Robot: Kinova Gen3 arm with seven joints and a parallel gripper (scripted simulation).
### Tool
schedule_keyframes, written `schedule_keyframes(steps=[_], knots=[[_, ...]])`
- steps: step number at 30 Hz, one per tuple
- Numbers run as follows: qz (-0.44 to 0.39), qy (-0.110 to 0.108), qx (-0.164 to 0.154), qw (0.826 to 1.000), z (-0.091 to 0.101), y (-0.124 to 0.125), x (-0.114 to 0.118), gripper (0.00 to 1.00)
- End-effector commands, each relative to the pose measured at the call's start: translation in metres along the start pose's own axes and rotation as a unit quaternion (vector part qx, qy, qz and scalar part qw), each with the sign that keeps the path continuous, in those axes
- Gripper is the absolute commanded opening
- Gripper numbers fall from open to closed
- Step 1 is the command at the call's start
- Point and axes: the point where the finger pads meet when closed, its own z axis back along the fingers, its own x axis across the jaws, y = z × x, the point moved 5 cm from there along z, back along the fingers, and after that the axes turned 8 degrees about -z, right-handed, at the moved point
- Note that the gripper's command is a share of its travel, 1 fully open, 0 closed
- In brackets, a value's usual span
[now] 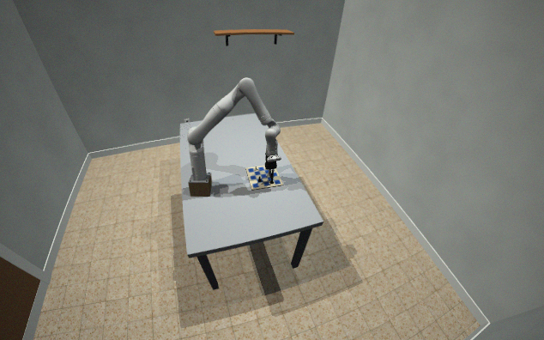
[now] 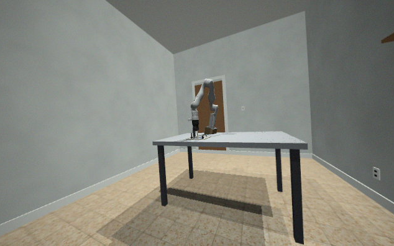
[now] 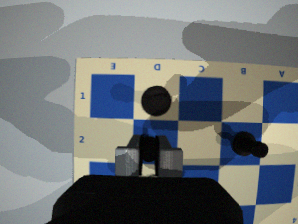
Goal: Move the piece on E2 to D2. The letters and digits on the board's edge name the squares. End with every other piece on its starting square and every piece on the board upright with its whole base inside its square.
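Note:
A small blue-and-cream chessboard point(image 1: 250, 171) point(image 3: 83, 76) lies on the grey table point(image 1: 244, 215) point(image 2: 245, 140). My gripper point(image 3: 149, 149) point(image 1: 272, 175) point(image 2: 194, 134) points straight down, low over the board, and is shut on a black piece point(image 3: 149, 143). In the wrist view this piece is over the blue square in column D, row 2. I cannot tell whether its base touches the board. A second black piece point(image 3: 157, 100) stands on D1, just beyond the held one. A third black piece point(image 3: 248, 144) is in row 2, about column B, and shows at a slant.
The arm's brown base block point(image 1: 200, 187) point(image 2: 210, 130) stands on the table beside the board. A wooden shelf point(image 1: 253, 32) hangs on the back wall, and a brown door point(image 2: 219, 118) is behind the arm.

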Motion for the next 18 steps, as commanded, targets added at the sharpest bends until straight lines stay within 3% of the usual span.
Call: schedule_keyframes(steps=[1,18], knots=[[-0.002,-0.006,0.001,1.0,-0.0092,0.0029,0.0031,0.0],[-0.002,-0.006,0.001,1.0,-0.0114,0.0029,0.0031,0.0]])
